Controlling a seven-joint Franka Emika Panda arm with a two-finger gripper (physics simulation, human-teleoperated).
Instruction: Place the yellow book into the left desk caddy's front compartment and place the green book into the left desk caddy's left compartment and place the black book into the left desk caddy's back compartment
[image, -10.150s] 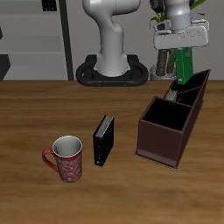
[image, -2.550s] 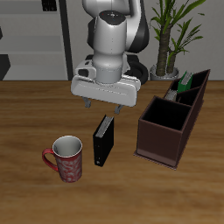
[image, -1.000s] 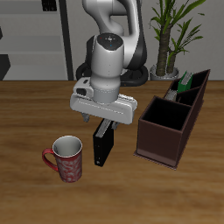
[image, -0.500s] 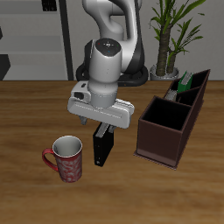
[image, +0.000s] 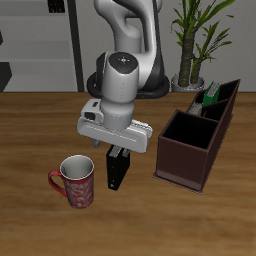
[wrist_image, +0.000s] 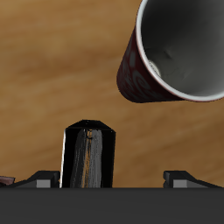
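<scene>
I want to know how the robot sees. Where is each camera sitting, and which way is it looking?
Exterior view: sits in front and above, looking down at the table, the arm, the black book, the mug and the left desk caddy.
Wrist view: sits on the pincer, looking down past its fingertips at the black book and the mug.
Both show the book and the mug.

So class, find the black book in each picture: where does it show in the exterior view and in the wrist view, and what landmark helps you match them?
Exterior view: the black book stands upright on the table, below the gripper, beside the mug.
Wrist view: the black book stands between the gripper's fingers.
Shared landmark: the red patterned mug, close to the book in both views.
</scene>
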